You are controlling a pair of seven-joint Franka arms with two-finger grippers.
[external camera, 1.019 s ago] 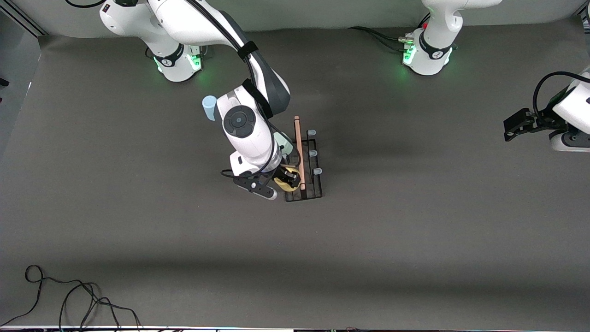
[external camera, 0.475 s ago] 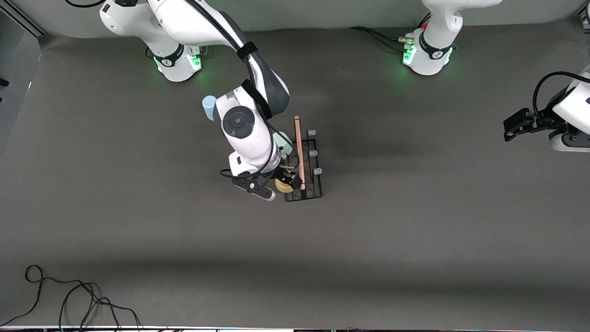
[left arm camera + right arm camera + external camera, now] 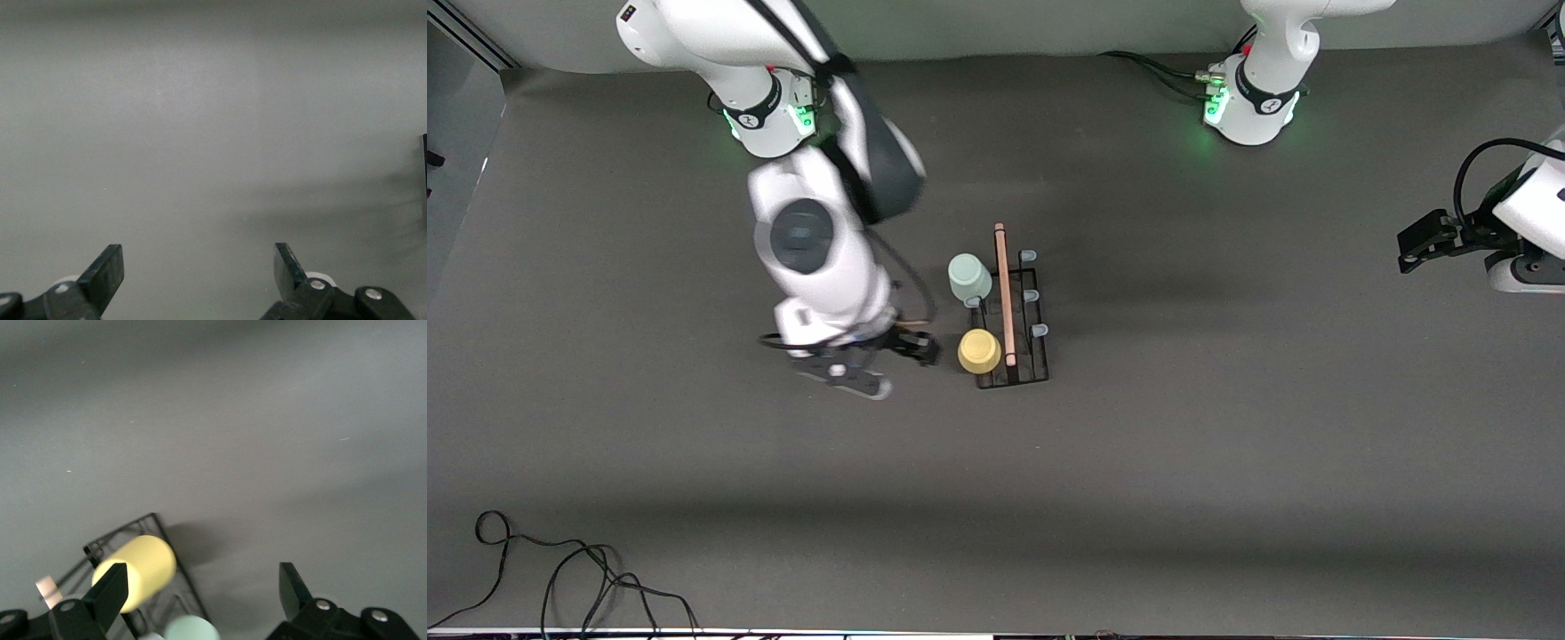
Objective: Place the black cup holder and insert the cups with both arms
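The black cup holder [image 3: 1034,356] stands mid-table with its wooden rod [image 3: 1003,293] on top. The yellow cup [image 3: 979,350] sits on a prong at the rack's nearer end. The pale green cup [image 3: 968,276] sits on a prong farther along the same side. Both show in the right wrist view, the yellow cup [image 3: 137,570] and the green cup [image 3: 192,630]. My right gripper [image 3: 925,348] is open and empty beside the yellow cup, apart from it; it also shows in its wrist view [image 3: 201,577]. My left gripper [image 3: 1408,252] waits open at the left arm's end, over bare table [image 3: 198,257]. The blue cup is hidden.
Three prongs with pale tips [image 3: 1032,294] stand free on the rack's side toward the left arm. Loose black cables [image 3: 560,578] lie at the near corner at the right arm's end. A cable [image 3: 1152,69] runs to the left arm's base.
My right gripper let go of the yellow cup and drew back from the rack toward the right arm's end. The yellow cup stays on its prong. The arm now covers the blue cup.
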